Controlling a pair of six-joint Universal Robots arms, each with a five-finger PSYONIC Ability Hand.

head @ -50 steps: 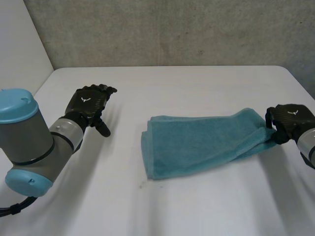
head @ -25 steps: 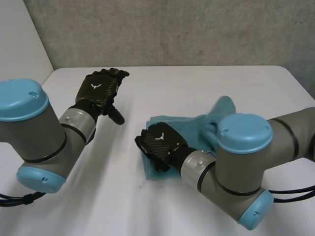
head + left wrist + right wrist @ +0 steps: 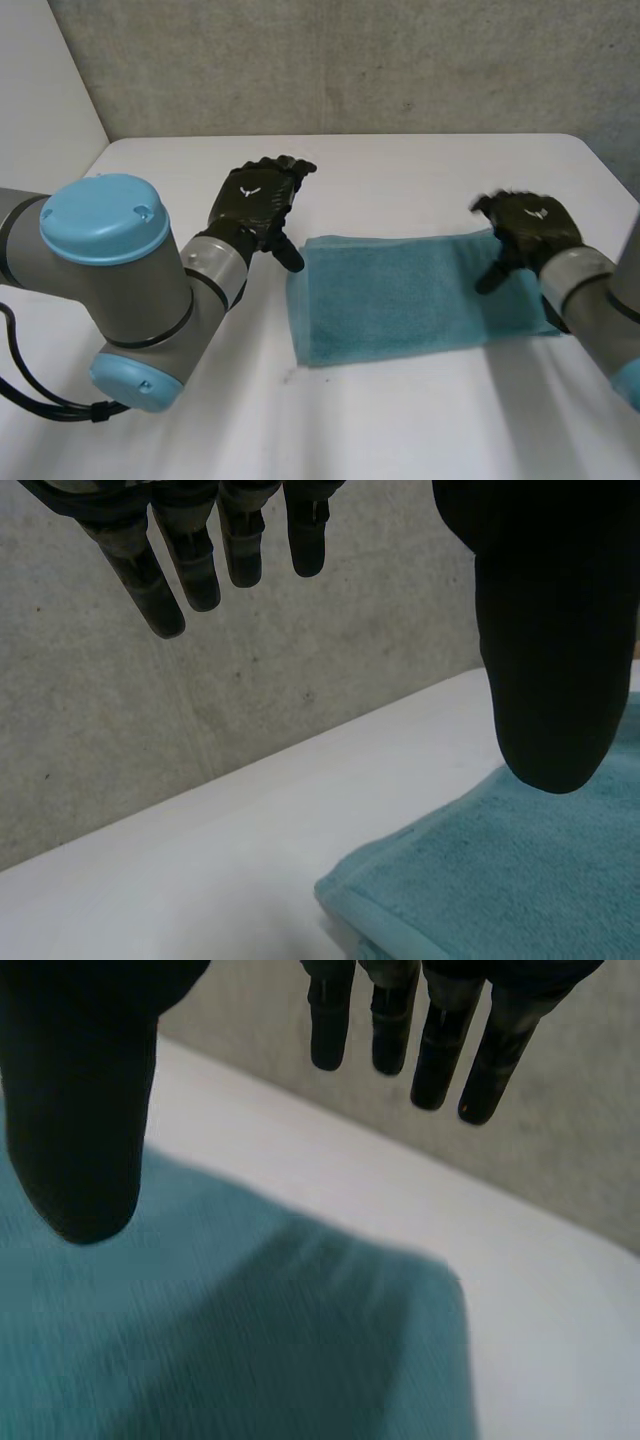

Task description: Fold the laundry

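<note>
1. Towel (image 3: 400,300), teal and folded into a long strip, lies flat on the white table (image 3: 400,410), between the two hands.
2. Left hand (image 3: 252,200) is at its far left corner, fingers straight and spread, holding nothing.
3. Right hand (image 3: 530,225) hangs over its right end, fingers relaxed, empty.

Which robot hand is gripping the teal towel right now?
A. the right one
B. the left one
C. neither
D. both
C: the left robot hand and the right robot hand both have straight fingers that hold nothing, and the teal towel lies folded on the white table.
</note>
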